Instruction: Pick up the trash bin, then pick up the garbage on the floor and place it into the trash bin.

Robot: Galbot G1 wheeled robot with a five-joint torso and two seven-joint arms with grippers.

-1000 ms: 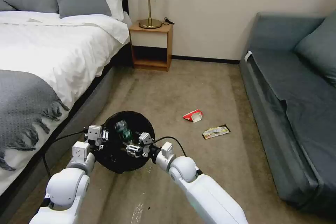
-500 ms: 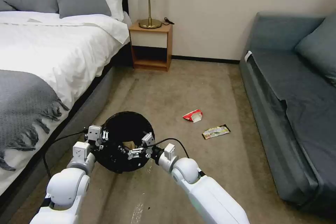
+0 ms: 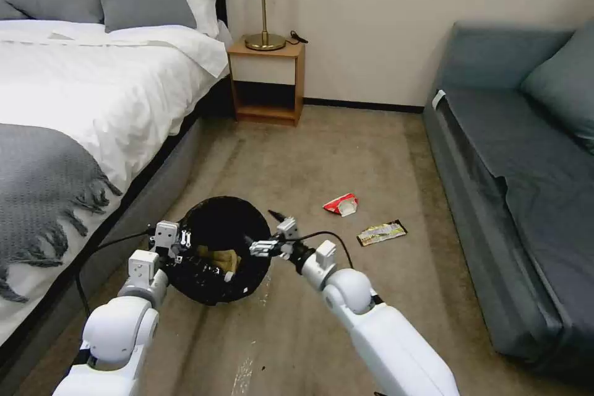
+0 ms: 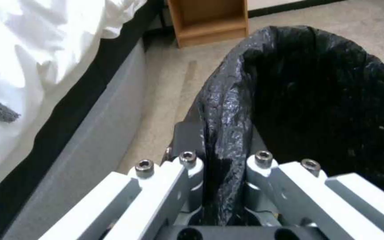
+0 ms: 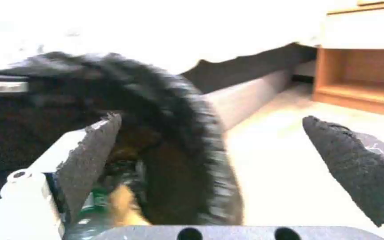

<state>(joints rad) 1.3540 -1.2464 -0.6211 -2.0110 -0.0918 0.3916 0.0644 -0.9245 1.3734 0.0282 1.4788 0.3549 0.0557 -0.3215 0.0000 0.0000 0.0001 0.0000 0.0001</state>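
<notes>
Trash bin (image 3: 218, 247) held off the carpet beside the bed, brown paper visible inside; left gripper (image 4: 221, 160) clenched on its bagged rim. Right gripper (image 3: 272, 236) just beside the bin's right rim, fingers spread, empty. Red-and-white packet (image 3: 341, 204) lies ahead and right of it; gold-and-black wrapper (image 3: 382, 232) farther right, long axis angled toward the sofa (image 3: 526, 210). Right arm nearer both.

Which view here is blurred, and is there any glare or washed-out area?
Right wrist view: the trash bin rim is smeared by motion blur, and the white bedding behind is blown out. Left wrist view: sharp, with glossy highlights on the bin's black bag. Head view: evenly lit and crisp; bed linen is bright.
</notes>
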